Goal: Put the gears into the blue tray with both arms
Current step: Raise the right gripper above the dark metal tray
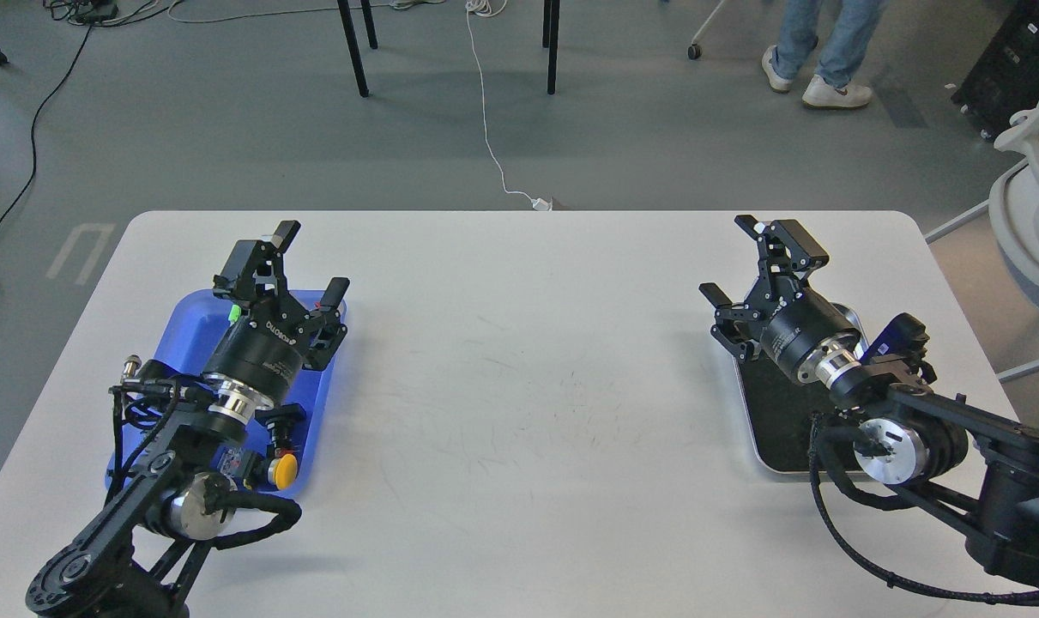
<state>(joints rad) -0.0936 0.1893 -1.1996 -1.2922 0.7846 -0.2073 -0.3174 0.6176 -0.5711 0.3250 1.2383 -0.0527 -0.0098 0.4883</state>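
The blue tray (183,319) lies at the table's left, mostly covered by my left arm. My left gripper (313,262) hovers over the tray's far right corner, fingers spread wide with nothing between them. At the table's right, my right gripper (728,257) is held just past the far left corner of a silver tray, also open and empty. No gears show in this view; any in either tray are hidden by the arms.
A silver tray with a black inside (776,425) sits under my right arm. A yellow-capped push-button (285,470) lies in the blue tray's near end beside my left wrist. Beyond the table are chair legs, floor cables and a standing person (815,51).
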